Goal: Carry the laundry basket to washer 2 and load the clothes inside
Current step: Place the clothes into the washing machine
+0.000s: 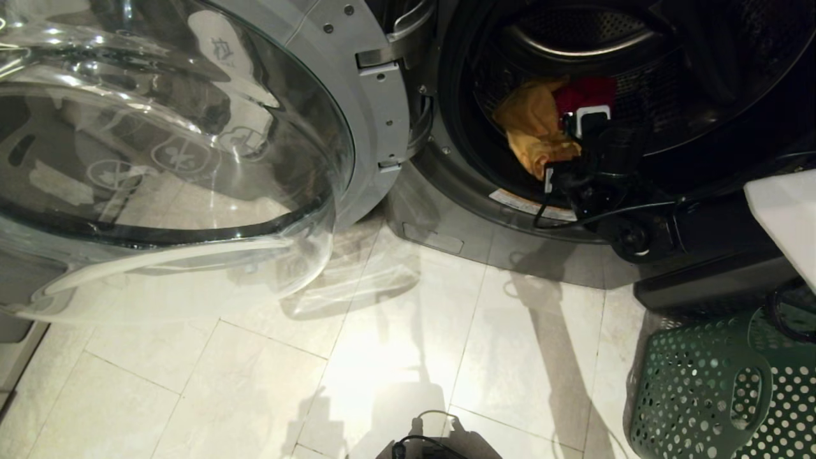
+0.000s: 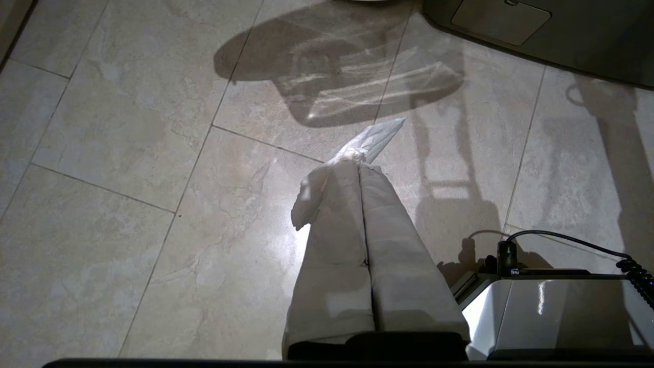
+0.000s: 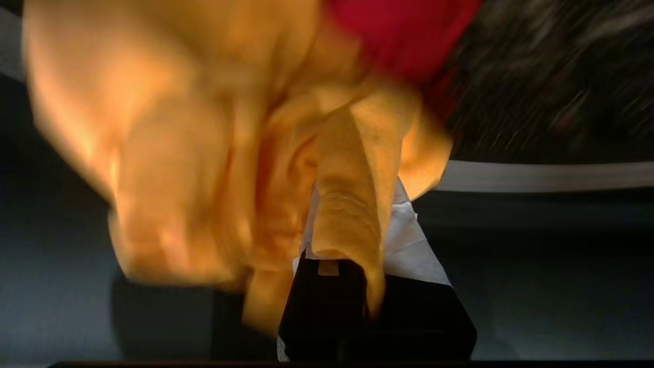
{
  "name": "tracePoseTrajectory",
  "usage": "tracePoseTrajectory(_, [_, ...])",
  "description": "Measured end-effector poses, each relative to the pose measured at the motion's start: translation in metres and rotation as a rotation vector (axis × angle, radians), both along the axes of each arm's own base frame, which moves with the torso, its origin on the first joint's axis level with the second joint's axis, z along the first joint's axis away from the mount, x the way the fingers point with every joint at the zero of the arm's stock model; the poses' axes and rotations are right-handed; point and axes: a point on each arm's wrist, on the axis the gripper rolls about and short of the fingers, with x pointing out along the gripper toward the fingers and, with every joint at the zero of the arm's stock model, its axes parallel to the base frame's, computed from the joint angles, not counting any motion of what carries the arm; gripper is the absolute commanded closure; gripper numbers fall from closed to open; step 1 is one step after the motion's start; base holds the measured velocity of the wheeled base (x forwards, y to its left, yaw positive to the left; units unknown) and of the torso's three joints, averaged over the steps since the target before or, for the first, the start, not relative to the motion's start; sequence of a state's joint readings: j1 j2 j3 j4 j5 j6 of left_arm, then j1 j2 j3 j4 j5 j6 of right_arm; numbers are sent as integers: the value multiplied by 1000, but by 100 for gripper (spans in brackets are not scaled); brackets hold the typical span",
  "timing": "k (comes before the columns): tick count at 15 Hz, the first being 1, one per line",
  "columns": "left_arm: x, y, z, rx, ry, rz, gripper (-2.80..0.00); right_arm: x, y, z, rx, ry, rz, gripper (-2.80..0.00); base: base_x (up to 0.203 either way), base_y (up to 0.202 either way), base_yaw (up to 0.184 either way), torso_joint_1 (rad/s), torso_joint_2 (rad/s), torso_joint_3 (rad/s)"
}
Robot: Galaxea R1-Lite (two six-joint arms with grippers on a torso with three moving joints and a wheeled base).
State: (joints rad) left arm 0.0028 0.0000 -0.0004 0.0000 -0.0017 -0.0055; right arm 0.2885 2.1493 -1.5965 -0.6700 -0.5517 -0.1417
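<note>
One washer (image 1: 446, 236) is in view, its round glass door (image 1: 172, 146) swung wide to the left and its drum mouth open at the upper right of the head view; no numeral shows on it. Two garments sit at the front lip of the drum: one orange cloth (image 1: 535, 127) and one red cloth (image 1: 583, 95) just behind it. The right gripper (image 1: 564, 153) reaches over the lower rim of the opening, and in the right wrist view its fingers (image 3: 403, 240) look pressed together on a fold of the orange cloth, though that view is smeared. One laundry basket (image 1: 695, 389) stands on the tiled floor (image 1: 395, 357) at the lower right corner of the head view, just in front of the washer's base. The left gripper (image 2: 352, 158) hangs over bare tiles, its fingers together and holding nothing. Between the door's edge and the basket lies a broad stretch of open floor.
</note>
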Motion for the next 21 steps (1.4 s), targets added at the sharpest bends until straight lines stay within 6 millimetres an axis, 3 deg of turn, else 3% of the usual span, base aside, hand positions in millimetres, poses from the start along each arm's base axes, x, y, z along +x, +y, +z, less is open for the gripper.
tracePoseTrajectory(4, [0, 0, 0, 0, 0, 0, 0, 24, -4, 37, 28, -202, -99, 0, 0, 0, 0, 0, 0, 0])
tracePoseTrajectory(9, [0, 0, 0, 0, 0, 0, 0, 38, -27, 38, -106, -369, -202, 0, 0, 0, 0, 0, 0, 0])
tracePoseTrajectory(10, [0, 0, 0, 0, 0, 0, 0, 37, -29, 40, -112, -402, -216, -280, 0, 0, 0, 0, 0, 0])
tracePoseTrajectory(17, [0, 0, 0, 0, 0, 0, 0, 39, -40, 38, -133, -417, -241, -280, 0, 0, 0, 0, 0, 0])
tracePoseTrajectory(21, [0, 0, 0, 0, 0, 0, 0, 31, -39, 49, -129, -429, -221, -280, 0, 0, 0, 0, 0, 0])
